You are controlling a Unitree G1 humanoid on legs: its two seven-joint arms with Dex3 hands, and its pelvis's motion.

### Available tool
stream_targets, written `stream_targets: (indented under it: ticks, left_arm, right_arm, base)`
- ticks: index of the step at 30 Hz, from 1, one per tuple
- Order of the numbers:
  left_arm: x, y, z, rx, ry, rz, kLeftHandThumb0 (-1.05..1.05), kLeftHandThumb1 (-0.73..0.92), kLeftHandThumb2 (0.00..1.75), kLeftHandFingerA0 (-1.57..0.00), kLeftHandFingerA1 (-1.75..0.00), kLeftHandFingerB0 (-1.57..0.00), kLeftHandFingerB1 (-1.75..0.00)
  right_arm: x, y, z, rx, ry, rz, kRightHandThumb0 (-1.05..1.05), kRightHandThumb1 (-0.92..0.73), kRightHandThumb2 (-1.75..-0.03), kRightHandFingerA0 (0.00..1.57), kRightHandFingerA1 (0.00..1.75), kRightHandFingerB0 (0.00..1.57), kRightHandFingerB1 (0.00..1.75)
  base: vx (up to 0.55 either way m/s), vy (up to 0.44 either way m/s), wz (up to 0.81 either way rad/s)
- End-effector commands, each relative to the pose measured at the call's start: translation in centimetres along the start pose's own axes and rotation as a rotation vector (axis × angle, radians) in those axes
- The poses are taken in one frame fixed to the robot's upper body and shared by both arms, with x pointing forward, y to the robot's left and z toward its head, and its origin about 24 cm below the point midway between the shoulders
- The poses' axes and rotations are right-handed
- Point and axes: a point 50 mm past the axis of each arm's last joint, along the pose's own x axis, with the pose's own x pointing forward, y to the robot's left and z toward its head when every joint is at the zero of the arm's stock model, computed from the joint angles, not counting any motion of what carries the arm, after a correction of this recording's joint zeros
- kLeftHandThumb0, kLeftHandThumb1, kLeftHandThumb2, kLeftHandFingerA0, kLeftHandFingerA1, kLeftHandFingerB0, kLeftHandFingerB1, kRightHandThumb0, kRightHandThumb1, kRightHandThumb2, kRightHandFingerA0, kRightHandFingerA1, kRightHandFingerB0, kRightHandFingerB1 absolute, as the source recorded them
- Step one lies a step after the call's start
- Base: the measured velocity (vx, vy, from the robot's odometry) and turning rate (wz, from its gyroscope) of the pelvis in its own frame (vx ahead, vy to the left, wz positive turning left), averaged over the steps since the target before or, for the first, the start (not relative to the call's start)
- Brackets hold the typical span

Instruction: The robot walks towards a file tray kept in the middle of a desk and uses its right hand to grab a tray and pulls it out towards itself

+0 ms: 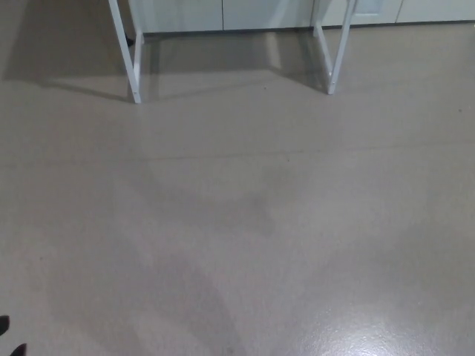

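Note:
No file tray or desk top shows in the head view. Only the lower part of a white desk frame is visible at the top: its left leg [128, 52] and its right leg [338, 52] stand on the floor ahead of me. A small black bit of my left hand [7, 337] pokes in at the bottom left corner, too little of it to tell its state. My right hand does not show.
Beige floor [245, 222] fills nearly the whole picture, with soft shadows across it. Behind the desk legs runs a pale wall or cabinet base [223, 15] along the top edge.

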Motion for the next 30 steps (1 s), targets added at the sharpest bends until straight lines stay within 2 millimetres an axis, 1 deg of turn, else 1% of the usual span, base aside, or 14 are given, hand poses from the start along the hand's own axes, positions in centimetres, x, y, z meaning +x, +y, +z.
stream_targets:
  ticks: [1,2,3,6,7,10,12,15,18,22,23,24,27,30]
  left_arm:
    - [-0.2,0.7,0.0,-0.002,-0.03,-0.01,-0.27,0.8,0.73,-0.18,-0.49,-0.13,-0.39]
    - [-0.2,0.7,0.0,-0.008,-0.029,-0.011,-0.27,0.8,0.74,-0.18,-0.49,-0.13,-0.39]
    - [-0.2,0.8,0.0,-0.006,-0.028,-0.012,-0.22,0.84,0.64,-0.2,-0.48,-0.15,-0.36]
    - [-0.3,0.8,-0.2,-0.002,-0.029,-0.021,-0.22,0.85,0.64,-0.2,-0.49,-0.15,-0.37]
    - [-0.3,0.8,-0.2,-0.009,-0.023,-0.024,-0.22,0.85,0.64,-0.2,-0.47,-0.14,-0.36]
    - [-0.4,0.9,-0.2,0.001,-0.028,-0.026,-0.23,0.85,0.64,-0.21,-0.5,-0.14,-0.36]
    - [-0.4,0.9,-0.4,0.009,-0.019,-0.023,-0.22,0.84,0.64,-0.21,-0.46,-0.15,-0.35]
    - [-0.3,1.0,-0.4,-0.01,-0.02,-0.025,-0.21,0.84,0.64,-0.22,-0.49,-0.14,-0.36]
    - [-0.3,0.9,-0.2,-0.006,-0.016,-0.016,-0.22,0.83,0.64,-0.26,-0.53,-0.17,-0.37]
    - [-0.2,1.0,-0.2,-0.017,-0.019,-0.016,-0.22,0.84,0.64,-0.25,-0.54,-0.16,-0.37]
    - [-0.2,1.0,-0.2,-0.018,-0.022,-0.017,-0.27,0.8,0.71,-0.24,-0.55,-0.15,-0.4]
    - [-0.2,1.0,-0.1,-0.016,-0.025,-0.02,-0.22,0.84,0.64,-0.23,-0.52,-0.15,-0.37]
    - [-0.2,0.9,0.0,-0.004,-0.029,-0.017,-0.22,0.83,0.64,-0.25,-0.54,-0.17,-0.38]
    - [-0.3,1.0,-0.1,0.014,-0.028,-0.025,-0.22,0.85,0.64,-0.21,-0.48,-0.15,-0.36]
  right_arm:
    - [-0.5,-0.7,-0.2,0.037,-0.053,0.005,-0.36,-0.68,-0.6,0.48,0.51,0.37,0.42]
    - [-0.5,-0.7,-0.3,0.035,-0.049,0.005,-0.36,-0.69,-0.6,0.48,0.51,0.36,0.42]
    - [-0.6,-0.7,-0.4,0.033,-0.048,0.004,-0.36,-0.68,-0.6,0.49,0.51,0.38,0.43]
    - [-0.7,-0.6,-0.7,0.019,-0.038,-0.001,-0.37,-0.68,-0.6,0.51,0.51,0.38,0.43]
    - [-0.8,-0.6,-0.9,0.022,-0.035,-0.002,-0.36,-0.68,-0.6,0.51,0.52,0.38,0.43]
    - [-0.9,-0.5,-1.1,0.033,-0.033,0.002,-0.36,-0.68,-0.6,0.49,0.53,0.37,0.44]
    - [-1.0,-0.5,-1.3,0.043,-0.035,0.003,-0.36,-0.67,-0.6,0.48,0.53,0.38,0.45]
    - [-1.1,-0.5,-1.3,0.022,-0.046,0.006,-0.37,-0.68,-0.6,0.49,0.54,0.39,0.45]
    - [-1.0,-0.4,-1.3,0.029,-0.043,-0.003,-0.37,-0.66,-0.59,0.5,0.55,0.41,0.45]
    - [-1.0,-0.4,-1.3,0.025,-0.046,-0.001,-0.38,-0.66,-0.59,0.49,0.54,0.4,0.45]
    - [-1.0,-0.4,-1.2,0.024,-0.045,0.0,-0.38,-0.67,-0.59,0.5,0.53,0.4,0.45]
    - [-1.0,-0.4,-1.2,0.025,-0.046,0.0,-0.38,-0.67,-0.59,0.51,0.54,0.4,0.45]
    - [-1.0,-0.4,-1.1,0.026,-0.051,0.005,-0.37,-0.67,-0.59,0.52,0.54,0.39,0.45]
    - [-1.1,-0.4,-1.3,0.028,-0.05,0.004,-0.38,-0.67,-0.59,0.51,0.54,0.4,0.45]
  base:
    - [0.0,0.0,0.0]
    - [0.0,0.0,0.0]
    - [0.0,0.0,0.0]
    - [0.0,0.0,0.0]
    - [0.0,0.0,0.0]
    - [0.0,0.0,0.0]
    - [0.0,0.0,0.0]
    - [0.0,0.0,0.0]
    - [0.0,0.0,0.0]
    - [0.02,-0.046,0.01]
    - [0.03,-0.029,0.13]
    - [-0.13,-0.049,0.02]
    - [-0.14,-0.056,0.15]
    - [0.03,0.013,-0.01]
